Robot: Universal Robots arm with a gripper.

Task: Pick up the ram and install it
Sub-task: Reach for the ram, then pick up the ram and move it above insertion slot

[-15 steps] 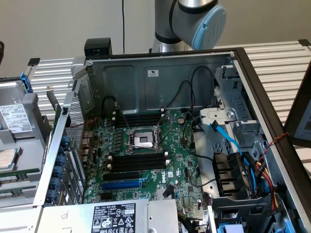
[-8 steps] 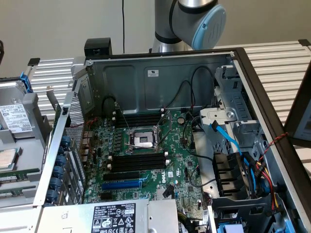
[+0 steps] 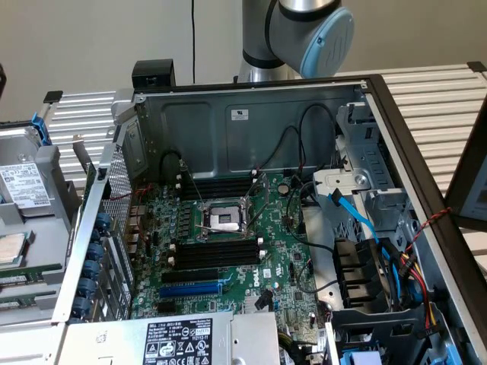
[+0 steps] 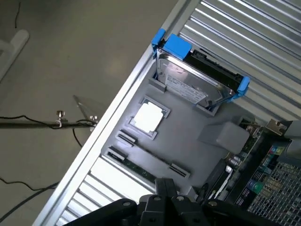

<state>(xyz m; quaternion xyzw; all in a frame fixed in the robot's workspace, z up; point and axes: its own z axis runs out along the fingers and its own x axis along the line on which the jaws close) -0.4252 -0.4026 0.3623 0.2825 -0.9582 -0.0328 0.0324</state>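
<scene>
We see the claw (image 4: pixel 165 200) as a dark mass hanging over a grey tray (image 4: pixel 188 136), and we cannot tell whether it is open or closed. The ram (image 4: pixel 136 170) lies in the tray's long groove nearest the claw, its green edge showing, with nothing gripping it. A second groove (image 4: pixel 153 154) runs just beside it. Past that sit a processor chip (image 4: pixel 149 117) in a square recess and a hard drive (image 4: pixel 193 84) in a blue bracket. The tray rests on the ribbed tabletop (image 4: pixel 263 33) near its rim, with the floor (image 4: pixel 70 47) and thin wires beyond.

In the exterior view the tray (image 3: pixel 61 190) stands outside the computer case (image 3: pixel 228 114), at nine o'clock from the processor socket (image 3: pixel 223 219). The case's perforated side wall (image 3: pixel 114 190) stands between the tray and the motherboard (image 3: pixel 281 251). One bank of black memory slots (image 3: pixel 217 186) lies at twelve o'clock from the socket and another bank (image 3: pixel 217 252) at six o'clock, their dark channels showing. The blue expansion slot (image 3: pixel 190 289) lies further out toward six o'clock. Black cables (image 3: pixel 293 163) droop over the board at about two o'clock from the socket, and a blue cable (image 3: pixel 354 217) crosses at three o'clock. The robot arm (image 3: pixel 304 30) rises behind the case at twelve o'clock.
</scene>
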